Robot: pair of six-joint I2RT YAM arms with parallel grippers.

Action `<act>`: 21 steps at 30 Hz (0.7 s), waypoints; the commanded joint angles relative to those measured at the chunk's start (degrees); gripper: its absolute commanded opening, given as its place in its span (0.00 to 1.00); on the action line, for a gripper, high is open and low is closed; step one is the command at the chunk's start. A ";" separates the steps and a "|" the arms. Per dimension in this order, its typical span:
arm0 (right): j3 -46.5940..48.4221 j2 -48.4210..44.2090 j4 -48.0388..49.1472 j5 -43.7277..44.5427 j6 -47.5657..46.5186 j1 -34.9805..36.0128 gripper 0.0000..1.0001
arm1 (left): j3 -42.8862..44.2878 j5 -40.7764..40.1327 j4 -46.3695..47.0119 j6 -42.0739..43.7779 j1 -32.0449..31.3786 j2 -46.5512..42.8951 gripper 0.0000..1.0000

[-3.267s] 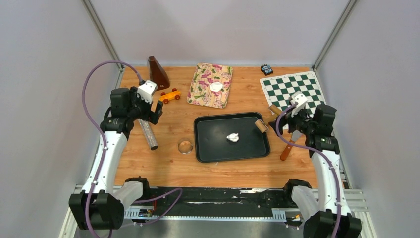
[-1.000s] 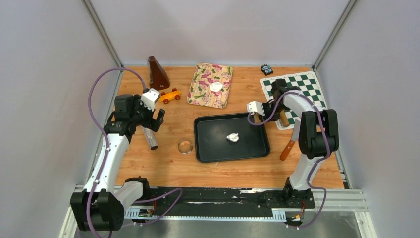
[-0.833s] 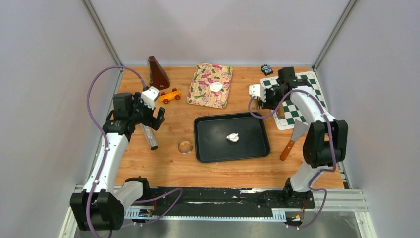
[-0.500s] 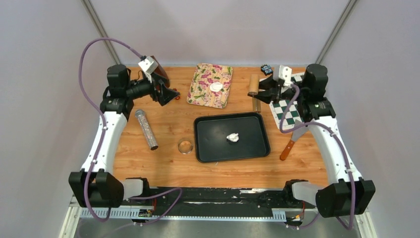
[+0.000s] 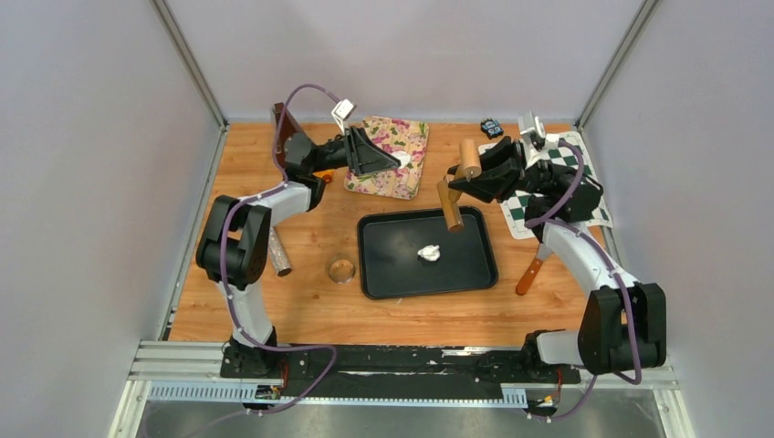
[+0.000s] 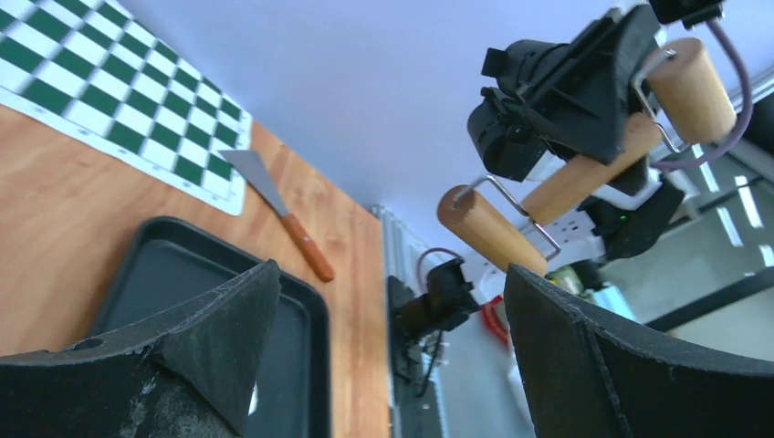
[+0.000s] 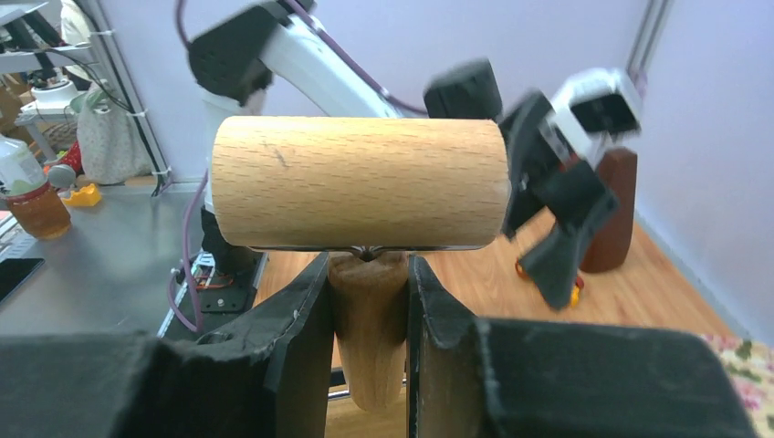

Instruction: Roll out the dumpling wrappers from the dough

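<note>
One round, flat white dumpling wrapper (image 5: 402, 159) lies on the floral mat (image 5: 383, 182), just beside the left gripper (image 6: 388, 274), whose jaws are wide apart and empty. The right gripper (image 7: 367, 274) clamps the handle of a wooden pastry roller (image 7: 360, 182), raised over the black tray's (image 5: 392, 265) far edge. There's bare tray all round the dough lump (image 5: 428, 252).

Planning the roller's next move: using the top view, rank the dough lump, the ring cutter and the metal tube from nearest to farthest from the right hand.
Measured from the right hand, which is shut on the rolling pin:
1. Dough lump: on the black tray, toward the arm bases.
2. Ring cutter: just left of the tray.
3. Metal tube: farthest left.
</note>
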 commanded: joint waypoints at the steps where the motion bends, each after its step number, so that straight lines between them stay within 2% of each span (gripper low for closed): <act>1: -1.15 -3.04 11.69 4.29 5.45 1.29 0.00 | -0.12 -2.06 17.60 -12.42 -4.78 0.50 1.00; 7: -3.36 -2.09 12.22 5.08 2.62 1.32 0.00 | -4.51 -5.52 20.64 -11.68 -11.74 0.09 1.00; 21: -2.92 -1.45 14.03 6.68 3.94 1.43 0.00 | -1.99 -6.99 23.99 -17.19 -17.53 3.41 1.00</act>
